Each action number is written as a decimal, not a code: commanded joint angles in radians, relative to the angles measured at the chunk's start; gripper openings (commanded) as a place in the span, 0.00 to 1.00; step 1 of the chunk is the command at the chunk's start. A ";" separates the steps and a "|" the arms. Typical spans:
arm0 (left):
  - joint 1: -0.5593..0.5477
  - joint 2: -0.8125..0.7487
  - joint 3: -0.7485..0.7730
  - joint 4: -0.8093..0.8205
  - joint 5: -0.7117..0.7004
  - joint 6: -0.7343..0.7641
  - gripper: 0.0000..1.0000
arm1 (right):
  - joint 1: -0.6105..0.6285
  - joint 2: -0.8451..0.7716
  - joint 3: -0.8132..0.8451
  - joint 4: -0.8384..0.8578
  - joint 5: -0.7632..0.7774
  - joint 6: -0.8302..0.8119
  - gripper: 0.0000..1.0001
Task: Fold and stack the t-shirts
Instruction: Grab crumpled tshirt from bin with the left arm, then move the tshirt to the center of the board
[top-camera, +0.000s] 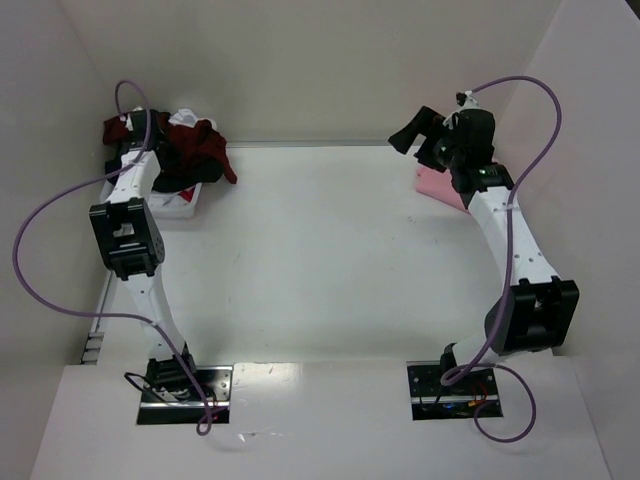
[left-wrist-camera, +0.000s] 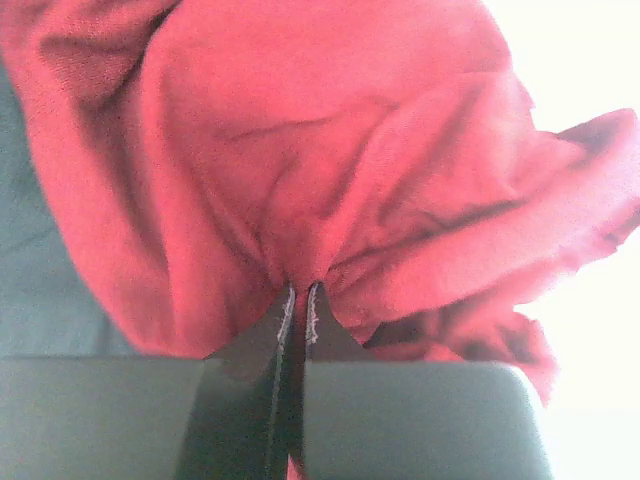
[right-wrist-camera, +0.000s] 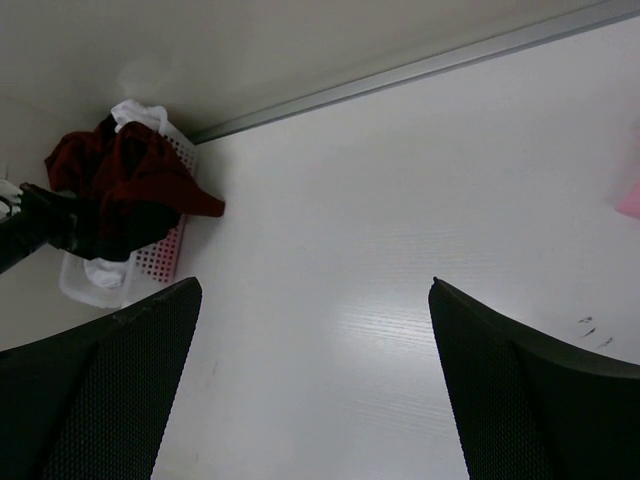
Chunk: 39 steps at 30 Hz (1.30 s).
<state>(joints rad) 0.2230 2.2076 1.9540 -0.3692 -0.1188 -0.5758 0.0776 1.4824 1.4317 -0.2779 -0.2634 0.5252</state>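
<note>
Pinching a fold of the red shirt (left-wrist-camera: 330, 170) with the left gripper (left-wrist-camera: 300, 300), jaws pressed together, at the bin (right-wrist-camera: 160, 258) far left | right gripper (right-wrist-camera: 315, 290) spread wide, empty, far right | risk: thin pinch could slip, or the other shirts (top-camera: 186, 118) snag and tip the bin, ugh

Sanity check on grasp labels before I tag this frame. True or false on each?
1. The left gripper is shut on the maroon t-shirt. True.
2. The right gripper holds the pink t-shirt. False: the gripper is open and empty, and the pink t-shirt lies on the table at the far right.
3. The maroon t-shirt is spread flat at the centre of the table. False: it is bunched up on top of the white bin.
4. The white bin sits at the far left of the table. True.
</note>
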 joint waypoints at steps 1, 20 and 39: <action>-0.011 -0.203 0.025 0.030 0.081 0.052 0.00 | -0.004 -0.103 -0.022 0.039 0.013 -0.025 1.00; -0.645 -0.678 0.282 -0.293 0.057 0.387 0.00 | -0.004 -0.354 -0.100 0.034 0.013 -0.037 1.00; -0.592 -0.723 -0.411 -0.180 0.208 0.194 0.99 | -0.004 -0.382 -0.210 -0.040 0.032 -0.069 1.00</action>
<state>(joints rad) -0.4096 1.4799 1.5700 -0.5661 0.0169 -0.3248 0.0776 1.0927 1.2341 -0.3154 -0.2421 0.4920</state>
